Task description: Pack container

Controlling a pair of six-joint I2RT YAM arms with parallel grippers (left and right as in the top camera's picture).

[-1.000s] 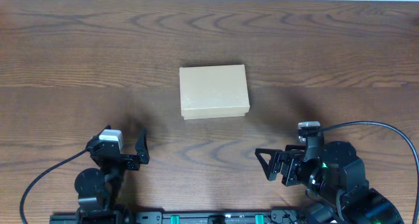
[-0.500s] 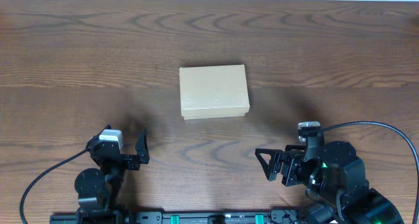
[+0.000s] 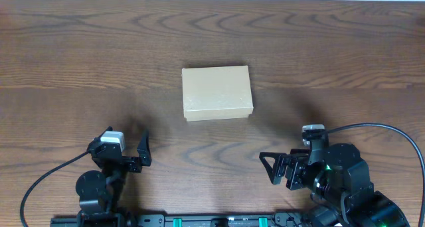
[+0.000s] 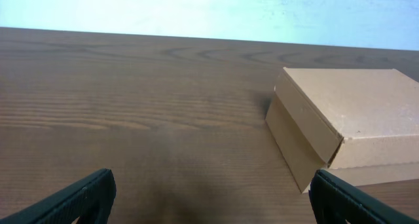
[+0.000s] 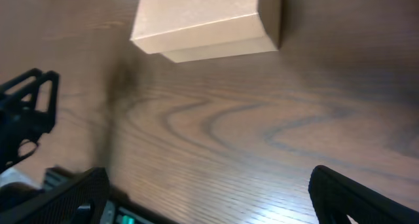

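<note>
The container [image 3: 218, 93] is a small tan-brown cardboard box with its lid shut, lying in the middle of the wooden table. It also shows at the right in the left wrist view [image 4: 347, 122] and at the top in the right wrist view [image 5: 206, 21]. My left gripper [image 3: 126, 147] is open and empty near the front left, well short of the box; its fingertips frame bare table in the left wrist view [image 4: 209, 201]. My right gripper [image 3: 273, 166] is open and empty near the front right, also apart from the box, as the right wrist view [image 5: 209, 198] shows.
The dark wooden table [image 3: 332, 61] spreads around the box. A black rail [image 3: 212, 220] with the arm bases runs along the front edge. The left arm [image 5: 26, 116] shows at the left of the right wrist view. No tape rolls are in view.
</note>
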